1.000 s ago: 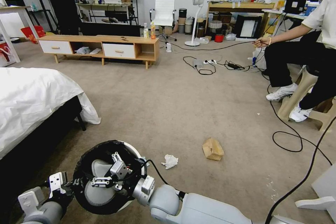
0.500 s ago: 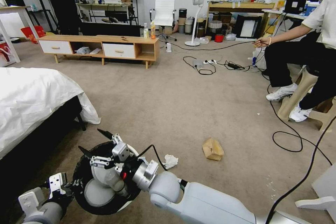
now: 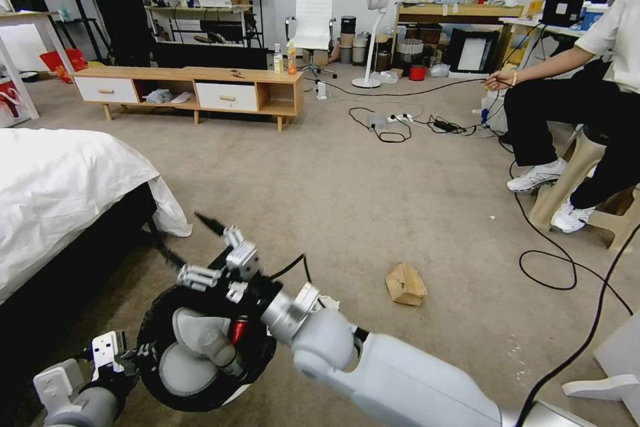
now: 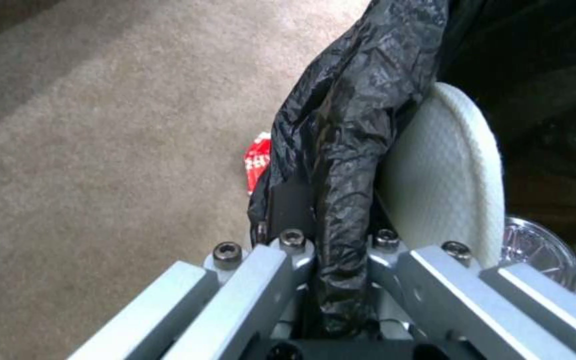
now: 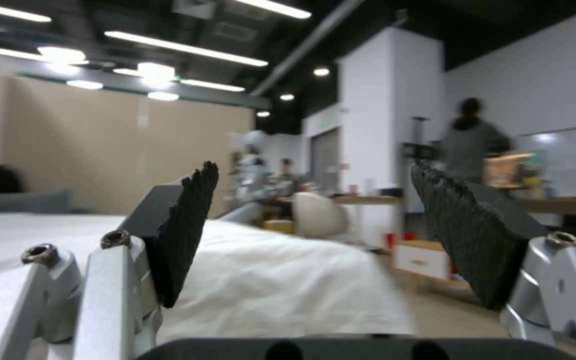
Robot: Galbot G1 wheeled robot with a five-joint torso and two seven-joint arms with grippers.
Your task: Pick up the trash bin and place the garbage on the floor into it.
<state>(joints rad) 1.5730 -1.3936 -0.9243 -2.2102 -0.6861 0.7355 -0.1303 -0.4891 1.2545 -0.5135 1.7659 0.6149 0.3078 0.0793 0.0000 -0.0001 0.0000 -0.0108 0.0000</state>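
Claws differ: left claw point(image 4: 338, 280) pinches the trash bin point(image 3: 160, 333) by its bagged rim, right claw point(image 3: 190, 243) spread empty above it. Beyond the bin, paper bag point(image 3: 405, 283) lies on the floor point(image 3: 347, 200).

Bin point(image 3: 157, 340): we see it low at our left, on the carpet point(image 3: 347, 193), in front of the bed point(image 3: 60, 187).
In the bin: a can point(image 3: 238, 329) and a bottle point(image 3: 220, 353), side by side.
Left gripper point(image 4: 331, 250): at the bin's near-left rim, clamped on rim and liner point(image 4: 341, 125).
Right gripper point(image 3: 188, 241): above the bin's far rim, fingers spread, nothing between them.
Tissue point(image 3: 328, 301): just right of the bin, behind our right arm.
Bag point(image 3: 405, 283): farther right, well apart from the bin.
Wrapper point(image 4: 257, 161): on the carpet just beside the bin's outer wall.
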